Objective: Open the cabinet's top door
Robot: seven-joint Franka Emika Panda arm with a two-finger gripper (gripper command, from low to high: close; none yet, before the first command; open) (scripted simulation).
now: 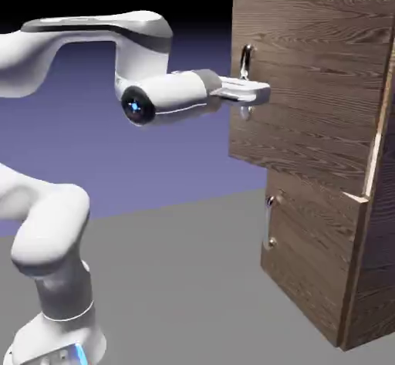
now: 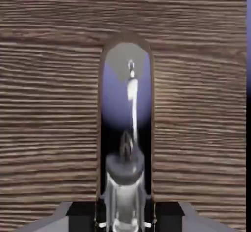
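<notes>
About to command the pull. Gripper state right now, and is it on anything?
Gripper: shut on the top door's handle, with the bar between the fingers in the hand view.

— What's lying behind it all?
— A plain backdrop [image 1: 154, 140] is glowing blue-violet low down and fading to near black toward the top.
— And underneath?
— A flat grey surface [image 1: 177, 278] is spreading out, evenly lit, meeting the backdrop along a straight line.
</notes>
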